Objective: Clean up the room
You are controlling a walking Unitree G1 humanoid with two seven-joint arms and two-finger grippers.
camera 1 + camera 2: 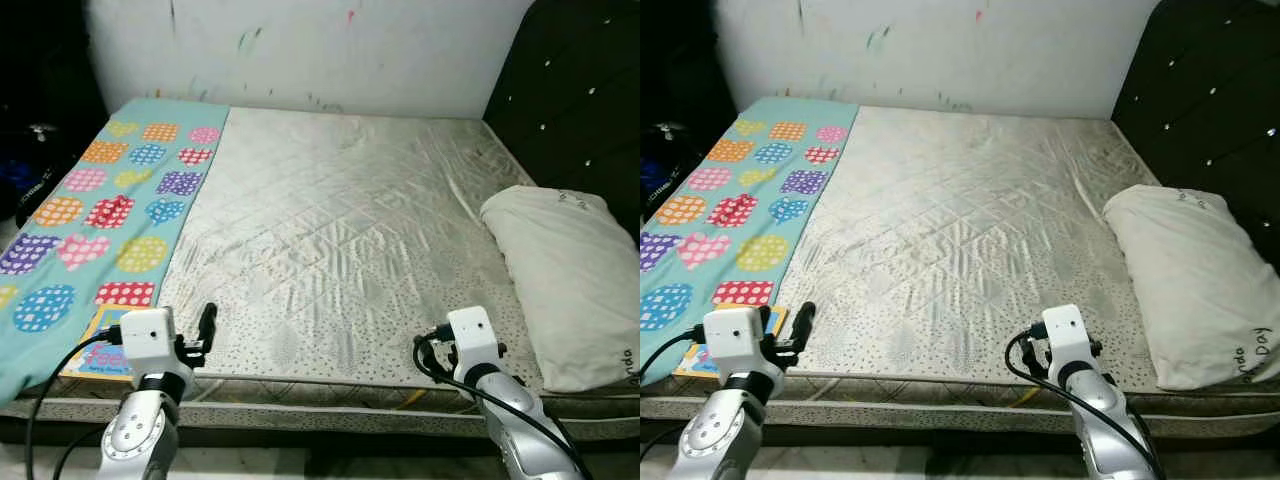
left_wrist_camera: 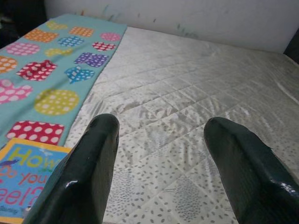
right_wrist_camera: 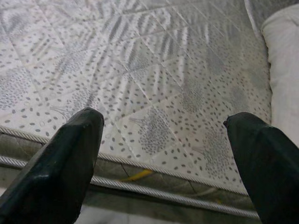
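Note:
A bare quilted mattress [image 1: 340, 220] lies before me. Along its left side stretches a teal blanket [image 1: 110, 210] with dotted colourful shapes. A children's picture book [image 1: 100, 355] rests on the blanket at the front left corner. A white pillow [image 1: 570, 280] sits at the right edge. My left gripper [image 2: 161, 126] hovers open over the front edge, just right of the book [image 2: 18, 177], holding nothing. My right gripper [image 3: 163, 121] is open and empty above the front edge, left of the pillow [image 3: 285, 56].
A dark tufted headboard [image 1: 580, 100] stands along the right side and a marked white wall [image 1: 330, 50] at the back. Dark clutter [image 1: 30, 170] sits beyond the bed's left side. A yellow tag [image 3: 135, 176] pokes from the mattress seam.

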